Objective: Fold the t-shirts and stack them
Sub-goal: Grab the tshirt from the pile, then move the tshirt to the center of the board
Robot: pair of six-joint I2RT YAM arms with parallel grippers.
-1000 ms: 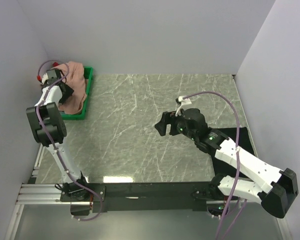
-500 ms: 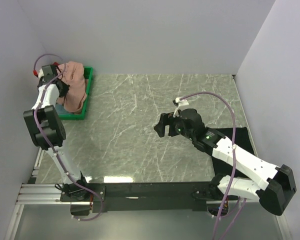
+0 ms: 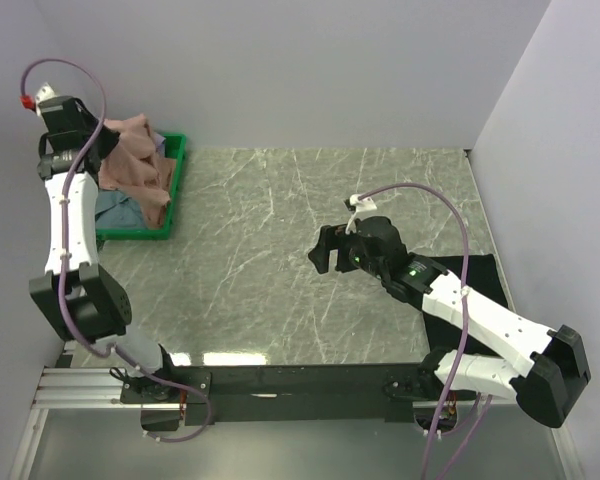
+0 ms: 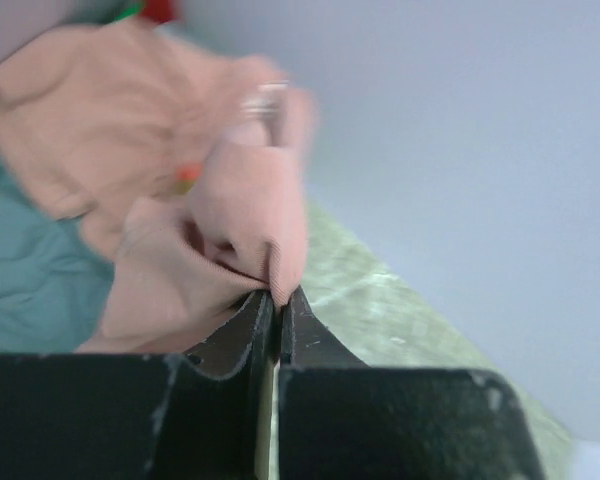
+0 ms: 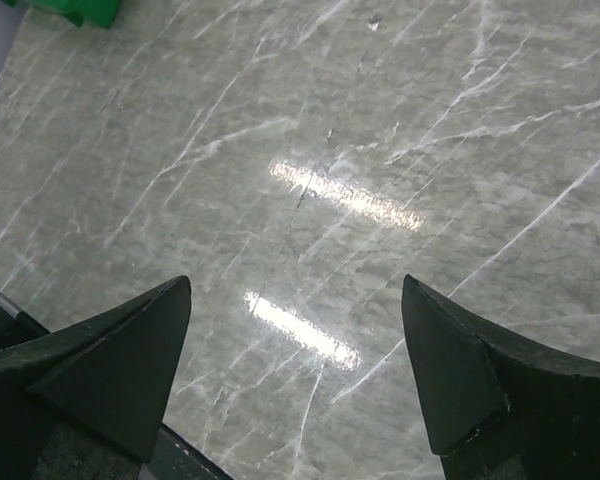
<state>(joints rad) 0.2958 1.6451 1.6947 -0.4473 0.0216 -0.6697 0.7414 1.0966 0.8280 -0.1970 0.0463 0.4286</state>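
My left gripper [image 3: 92, 150] is raised over the green crate [image 3: 177, 185] at the back left. It is shut on a fold of the salmon-pink t-shirt [image 3: 132, 165], which hangs from it down into the crate. In the left wrist view the pink cloth [image 4: 235, 195] is pinched between the left gripper's [image 4: 278, 292] closed jaws. A grey-blue t-shirt [image 3: 114, 210] lies in the crate under it, and shows as teal cloth [image 4: 25, 285] at the left of that view. My right gripper [image 3: 324, 251] hovers open over the middle of the table, its jaws [image 5: 295, 285] empty. A black mat lies flat by the right arm.
White walls close in the table on the left, back and right. The left arm stands close to the left wall. The marble tabletop [image 3: 250, 260] lies between the crate and the right gripper. A black rail [image 3: 300, 380] runs along the near edge.
The left gripper closed on the pink t-shirt and rose up and to the left, pulling it out of the crate and uncovering the grey-blue shirt. The right arm barely moved.
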